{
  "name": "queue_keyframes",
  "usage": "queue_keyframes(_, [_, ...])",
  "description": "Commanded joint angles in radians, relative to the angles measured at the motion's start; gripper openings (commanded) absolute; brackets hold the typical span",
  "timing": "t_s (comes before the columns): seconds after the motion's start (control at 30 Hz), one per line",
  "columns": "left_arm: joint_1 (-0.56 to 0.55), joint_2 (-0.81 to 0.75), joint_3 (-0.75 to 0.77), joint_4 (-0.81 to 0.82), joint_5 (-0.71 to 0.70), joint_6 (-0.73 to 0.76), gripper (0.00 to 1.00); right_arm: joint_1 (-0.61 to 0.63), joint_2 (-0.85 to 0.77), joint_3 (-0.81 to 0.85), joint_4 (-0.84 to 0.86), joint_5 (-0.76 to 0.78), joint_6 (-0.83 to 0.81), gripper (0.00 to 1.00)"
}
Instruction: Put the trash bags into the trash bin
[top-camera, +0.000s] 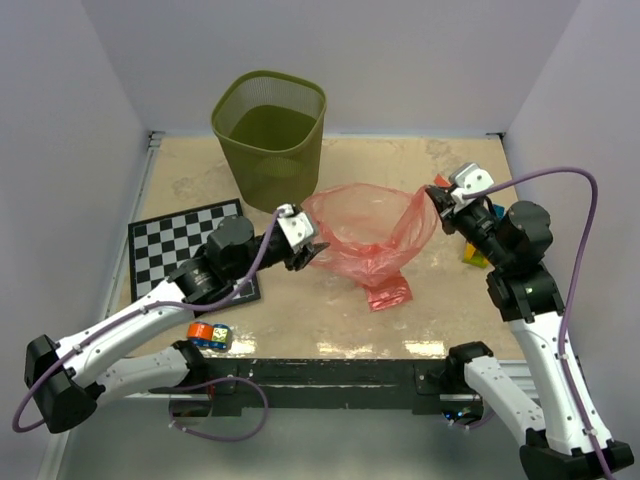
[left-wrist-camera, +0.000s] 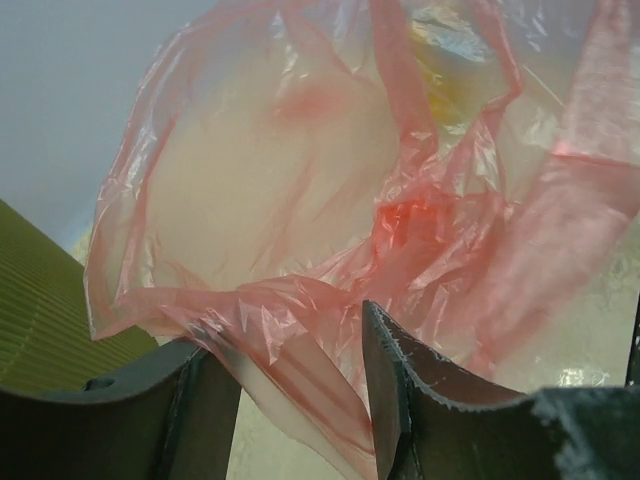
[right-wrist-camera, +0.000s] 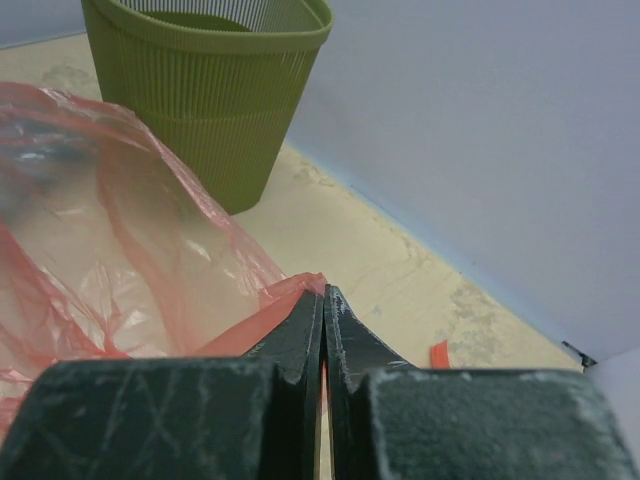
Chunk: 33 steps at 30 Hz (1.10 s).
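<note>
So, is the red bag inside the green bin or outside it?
Outside. The trash bag is spread beside the trash bin, one edge pinched in the right gripper; nothing red shows inside the bin.

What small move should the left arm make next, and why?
Probably close the jaws of the left gripper on the trash bag film lying between them. They stand apart now, so only the right gripper, shut on the opposite edge, holds the bag. With both edges held, it could be carried to the trash bin farther back.
</note>
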Motion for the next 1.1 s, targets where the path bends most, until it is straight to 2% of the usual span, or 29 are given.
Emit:
queue_keyframes(0.0, [0.074,0.047,0.137,-0.155,-0.004,-0.260,0.52,0.001,-0.004,0.030,0.053,0.019,0.054,0.00])
queue_keyframes(0.07, [0.134,0.094,0.179,-0.201,0.075,-0.343,0.49,0.001,-0.008,0.022,0.054,0.016,0.060,0.00])
queue_keyframes(0.2, [0.187,0.165,0.248,-0.280,0.112,-0.420,0.51,0.001,-0.010,0.016,0.062,0.035,0.069,0.00])
queue_keyframes(0.27, [0.190,0.177,0.282,-0.300,0.164,-0.409,0.59,0.001,-0.013,0.012,0.069,0.039,0.074,0.00])
queue_keyframes(0.37, [0.191,0.179,0.311,-0.320,0.259,-0.411,0.77,0.001,-0.013,0.004,0.080,0.047,0.082,0.00])
queue_keyframes(0.4, [0.193,0.179,0.319,-0.330,0.272,-0.417,0.77,0.001,-0.015,0.002,0.086,0.049,0.086,0.00])
queue_keyframes(0.6, [0.220,0.183,0.325,-0.356,0.281,-0.452,0.76,0.001,-0.016,-0.004,0.096,0.052,0.102,0.00])
queue_keyframes(0.7, [0.227,0.214,0.311,-0.360,0.360,-0.452,0.75,0.001,-0.016,-0.004,0.108,0.059,0.120,0.00])
queue_keyframes(0.8, [0.227,0.217,0.262,-0.301,0.451,-0.468,0.76,0.001,-0.005,-0.002,0.128,0.075,0.146,0.00])
queue_keyframes(0.97, [0.225,0.266,0.198,-0.242,0.490,-0.493,0.76,-0.002,0.027,0.007,0.171,0.131,0.209,0.00])
queue_keyframes(1.07, [0.224,0.268,0.112,-0.124,0.526,-0.561,0.76,-0.007,0.057,0.025,0.181,0.131,0.232,0.00])
